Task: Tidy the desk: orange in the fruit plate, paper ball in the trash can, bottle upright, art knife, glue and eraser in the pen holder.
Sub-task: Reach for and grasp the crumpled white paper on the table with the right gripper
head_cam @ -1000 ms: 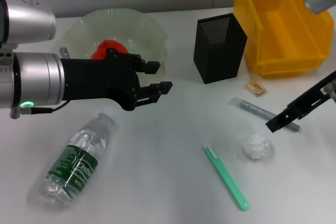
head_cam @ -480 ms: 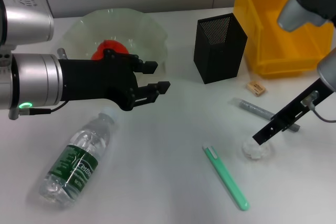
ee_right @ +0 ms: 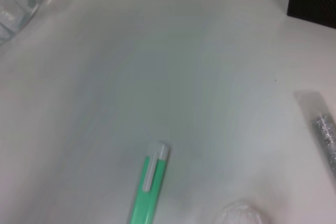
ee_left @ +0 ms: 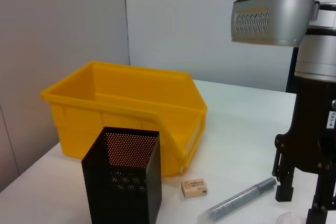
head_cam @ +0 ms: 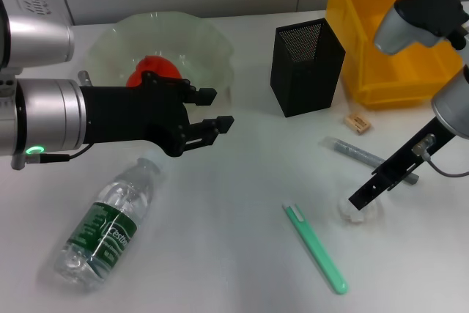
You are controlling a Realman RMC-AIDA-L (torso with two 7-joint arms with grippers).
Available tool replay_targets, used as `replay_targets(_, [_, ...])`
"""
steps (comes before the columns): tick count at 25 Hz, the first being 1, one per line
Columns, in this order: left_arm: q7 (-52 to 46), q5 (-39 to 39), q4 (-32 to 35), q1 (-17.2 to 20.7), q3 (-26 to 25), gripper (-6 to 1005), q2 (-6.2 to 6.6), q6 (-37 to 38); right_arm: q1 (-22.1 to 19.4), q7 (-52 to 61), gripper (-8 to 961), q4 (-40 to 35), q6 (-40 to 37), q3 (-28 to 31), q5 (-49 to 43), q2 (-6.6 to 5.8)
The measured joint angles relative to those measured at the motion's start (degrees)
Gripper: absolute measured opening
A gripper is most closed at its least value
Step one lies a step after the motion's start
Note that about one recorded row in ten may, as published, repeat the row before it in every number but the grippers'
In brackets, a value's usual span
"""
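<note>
The right end effector (head_cam: 360, 199) is being held right over the paper ball (head_cam: 360, 210), fingertips at it; whether it is grasping cannot be told. The left end effector (head_cam: 212, 110), fingers spread, is being kept just beside the fruit plate (head_cam: 212, 45), where the orange (head_cam: 139, 72) is resting. The bottle (head_cam: 102, 221) is lying flat near the worktop (head_cam: 242, 269) edge. Open surface is being left between the bottle and the green art knife (head_cam: 316, 248).

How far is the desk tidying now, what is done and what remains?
Done: the orange lies in the fruit plate. In hand: the right claw is down at the paper ball. Left: the bottle lies on its side; the green knife, glue and eraser are outside the pen holder. The left claw hangs open.
</note>
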Motion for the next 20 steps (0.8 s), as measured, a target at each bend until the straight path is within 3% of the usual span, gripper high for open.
replay_targets(16, [0.03, -0.38, 0.03, 0.63, 0.00, 451, -0.09, -0.04, 0.69, -0.29, 656, 4.56, 3.09, -1.79, -0.95, -0.07])
replay_targets(20, [0.03, -0.68, 0.03, 0.76, 0.01, 452, -0.09, -0.04, 0.42, -0.45, 517, 4.34, 3.65, -1.87, -0.89, -0.04])
